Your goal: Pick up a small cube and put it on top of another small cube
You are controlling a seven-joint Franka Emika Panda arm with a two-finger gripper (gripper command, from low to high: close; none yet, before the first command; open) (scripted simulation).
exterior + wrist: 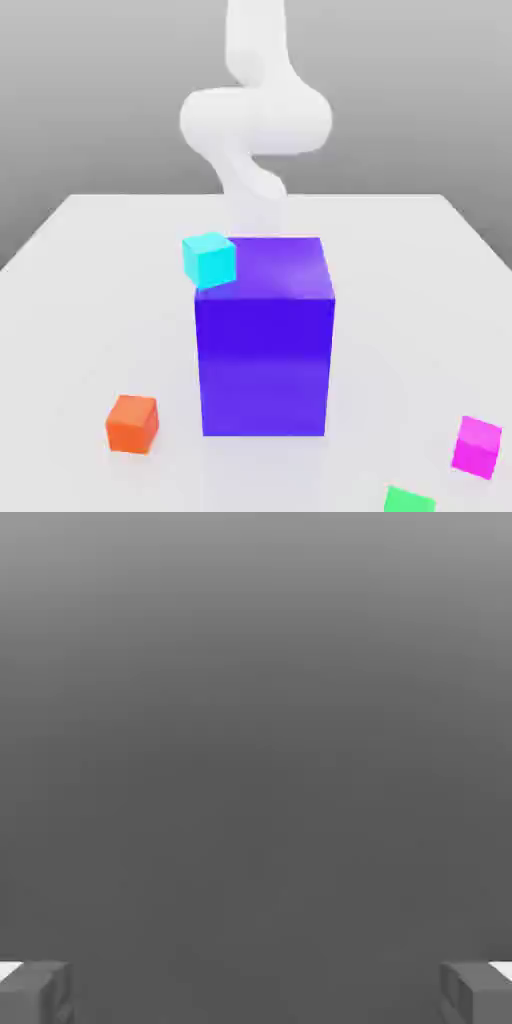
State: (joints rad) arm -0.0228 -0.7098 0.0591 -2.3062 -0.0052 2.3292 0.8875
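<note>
Landmark: the big blue-violet block (265, 340) stands upright near the middle of the white table (80, 290).
Small cube: the magenta-pink cube (477, 445) sits on the table, well off to the exterior view's right of the block and nearer the camera, close to the picture's right edge.
Green cube (408, 499): in front of the block and toward the exterior view's right, cut by the picture's lower border, near the pink cube but apart from it.
Orange cube (132, 422): on the table by the block's front-left corner, apart from it.
Cyan cube (210, 259): tilted, at the block's upper left corner; I cannot tell if it touches the block or lies behind it.
Open room: bare table on both sides of the block and between the block and the pink cube.
Arm (255, 115): white, rising behind the block.
Gripper (256, 992): spread wide, one fingertip (35, 992) at each lower corner of the hand view, nothing between them, nothing touched, grey background ahead.
</note>
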